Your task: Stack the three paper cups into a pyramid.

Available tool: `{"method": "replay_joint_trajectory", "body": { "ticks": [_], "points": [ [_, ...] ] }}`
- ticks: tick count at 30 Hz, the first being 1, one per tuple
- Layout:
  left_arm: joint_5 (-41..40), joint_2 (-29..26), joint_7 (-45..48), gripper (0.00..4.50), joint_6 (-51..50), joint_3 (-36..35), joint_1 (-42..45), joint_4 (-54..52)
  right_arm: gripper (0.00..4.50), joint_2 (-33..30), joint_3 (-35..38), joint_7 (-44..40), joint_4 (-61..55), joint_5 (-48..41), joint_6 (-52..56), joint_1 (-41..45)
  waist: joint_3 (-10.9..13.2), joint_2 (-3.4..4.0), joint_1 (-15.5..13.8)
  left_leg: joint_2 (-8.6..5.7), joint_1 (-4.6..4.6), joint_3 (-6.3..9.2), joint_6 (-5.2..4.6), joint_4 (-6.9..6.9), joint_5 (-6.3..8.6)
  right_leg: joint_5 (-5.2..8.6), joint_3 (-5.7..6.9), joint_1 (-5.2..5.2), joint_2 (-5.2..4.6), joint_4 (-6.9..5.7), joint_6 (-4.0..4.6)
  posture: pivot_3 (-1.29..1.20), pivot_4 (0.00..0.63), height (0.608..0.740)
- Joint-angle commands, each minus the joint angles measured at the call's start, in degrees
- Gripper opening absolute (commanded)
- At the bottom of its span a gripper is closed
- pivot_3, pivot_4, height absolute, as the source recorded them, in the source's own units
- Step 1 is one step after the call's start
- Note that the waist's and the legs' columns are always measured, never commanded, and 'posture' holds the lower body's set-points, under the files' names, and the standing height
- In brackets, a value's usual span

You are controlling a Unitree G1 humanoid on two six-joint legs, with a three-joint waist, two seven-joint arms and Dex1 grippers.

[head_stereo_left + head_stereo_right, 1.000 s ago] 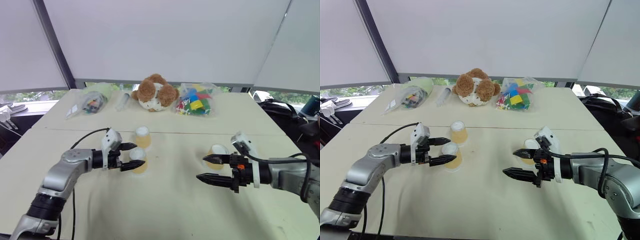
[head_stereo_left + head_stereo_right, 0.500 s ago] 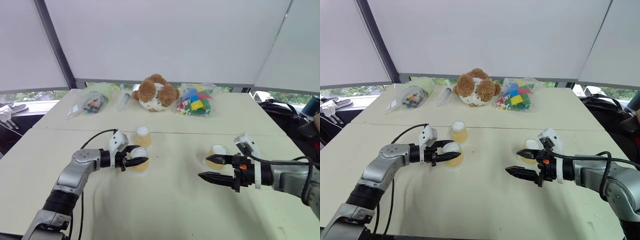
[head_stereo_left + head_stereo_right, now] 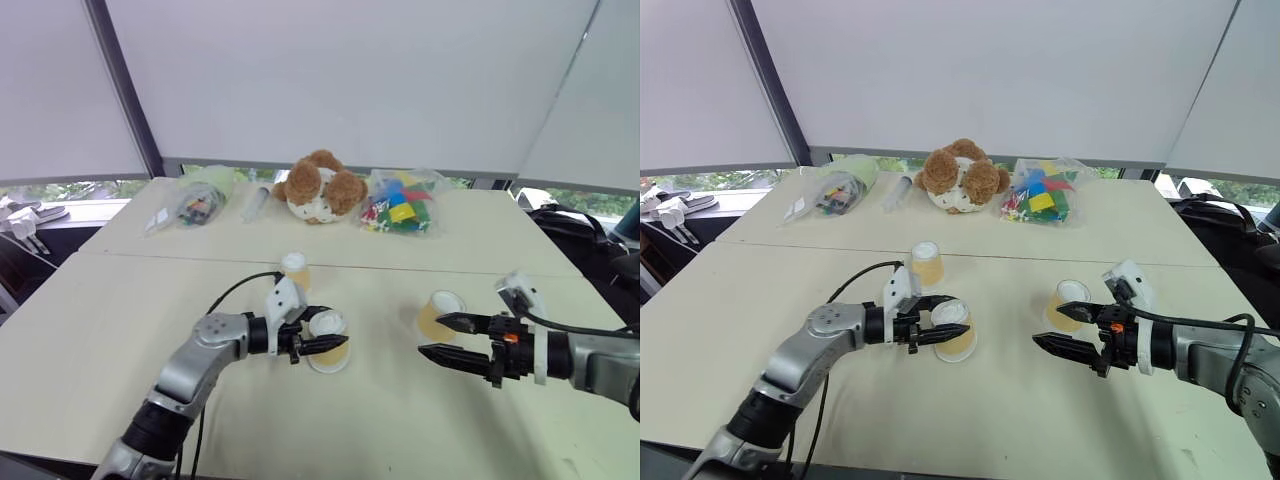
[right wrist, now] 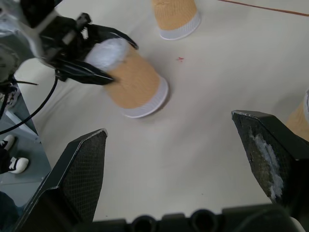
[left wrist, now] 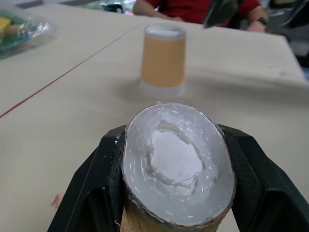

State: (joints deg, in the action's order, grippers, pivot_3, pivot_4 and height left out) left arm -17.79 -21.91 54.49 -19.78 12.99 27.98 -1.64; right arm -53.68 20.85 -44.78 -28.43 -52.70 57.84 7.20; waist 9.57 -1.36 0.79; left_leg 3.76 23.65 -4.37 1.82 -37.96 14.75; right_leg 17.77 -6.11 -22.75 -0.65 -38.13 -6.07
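Three tan-orange paper cups stand upside down on the cream table [image 3: 90, 320]. My left gripper [image 3: 327, 332] is shut on the middle cup [image 3: 330, 350], which leans a little; the left wrist view shows its white base [image 5: 176, 159] squeezed between both black fingers. A second cup [image 3: 294, 270] stands just behind it, near the table seam. The third cup [image 3: 437, 312] stands to the right, and the left wrist view has it straight ahead [image 5: 163, 60]. Just in front of that third cup my right gripper [image 3: 432, 334] hangs open, its fingers [image 4: 79, 174] spread wide and holding nothing.
Along the table's far side lie a brown teddy bear [image 3: 318, 188], a bag of coloured blocks [image 3: 400, 208], a second clear bag [image 3: 195, 200] and a syringe-like tube [image 3: 256, 203]. A person in red [image 5: 193, 7] sits beyond the table's right end.
The left gripper shut on the middle cup and carried it to the right, toward the third cup. My right gripper stayed open and shifted slightly right. The camera view also shifted.
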Motion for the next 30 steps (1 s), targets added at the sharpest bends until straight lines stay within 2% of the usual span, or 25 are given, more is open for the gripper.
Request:
{"method": "replay_joint_trajectory", "body": {
  "ticks": [1,4,5,9,17,19,22,30],
  "points": [
    [-0.2,1.5,0.1,2.64,1.5,-0.2,2.1,0.4,4.5,-0.6,2.1,0.7,-1.8,-1.1,-0.2,0.1,0.0,0.0,0.0,0.0,0.0,0.0,-0.01,0.0,0.0,0.0,0.0,0.0,0.0,0.0,0.0,0.0,0.15,0.74],
    [-0.4,1.4,0.8,4.13,1.0,-0.5,2.2,0.5,4.5,-0.5,2.0,1.0,-1.9,-1.2,-0.4,-0.2,0.0,0.0,0.0,0.0,0.0,0.0,-0.03,0.0,0.02,0.0,0.0,0.0,0.0,0.0,0.0,0.0,0.15,0.74],
    [-0.6,1.3,1.1,4.46,0.8,-0.7,2.1,0.4,4.5,-0.6,2.0,1.0,-1.8,-1.1,-0.4,-0.3,0.0,0.0,0.0,0.0,0.0,0.0,-0.03,0.0,0.02,0.0,0.0,0.0,0.0,0.0,0.0,0.0,0.15,0.74],
    [-1.0,-0.2,1.1,4.46,0.8,-2.6,1.8,-1.8,4.5,-0.6,1.5,1.0,-1.3,-1.0,-0.7,0.0,0.0,0.0,0.0,0.01,0.0,0.01,-0.03,0.0,0.02,0.0,0.0,0.0,0.0,0.0,0.0,0.0,0.15,0.74],
    [-5.6,-8.2,-4.5,4.46,-5.9,-15.4,-1.0,-7.7,4.5,0.6,2.4,1.3,0.5,-2.9,-0.9,2.7,0.0,0.01,0.3,0.05,-0.01,0.0,-0.03,0.02,0.02,0.0,0.01,-0.01,0.01,-0.01,-0.01,0.0,0.15,0.74],
    [-4.5,-9.9,-6.3,4.46,-5.0,-18.0,-1.9,-4.4,4.5,0.4,1.9,1.0,1.0,-2.4,-1.1,2.9,0.0,0.01,0.2,0.05,-0.01,0.0,-0.05,0.03,0.03,0.0,0.01,-0.01,0.0,-0.01,-0.01,0.0,0.15,0.74],
    [-3.7,-9.2,-9.8,4.46,-2.4,-20.4,1.4,3.3,4.5,0.0,0.8,0.4,1.8,-1.8,-1.6,3.6,0.0,-0.01,-0.3,0.04,-0.01,0.01,-0.05,0.01,0.03,0.0,0.06,0.01,-0.02,0.0,-0.01,0.0,0.15,0.74],
    [0.0,-4.3,-7.3,4.46,5.9,-16.1,12.0,19.5,4.5,-0.4,-0.5,-0.1,1.6,-1.7,-1.9,6.2,0.0,-0.03,-0.2,-0.04,0.09,0.02,-0.07,-0.07,0.04,-0.02,0.09,0.02,-0.08,0.06,-0.03,0.0,0.15,0.74]
  ]
}}
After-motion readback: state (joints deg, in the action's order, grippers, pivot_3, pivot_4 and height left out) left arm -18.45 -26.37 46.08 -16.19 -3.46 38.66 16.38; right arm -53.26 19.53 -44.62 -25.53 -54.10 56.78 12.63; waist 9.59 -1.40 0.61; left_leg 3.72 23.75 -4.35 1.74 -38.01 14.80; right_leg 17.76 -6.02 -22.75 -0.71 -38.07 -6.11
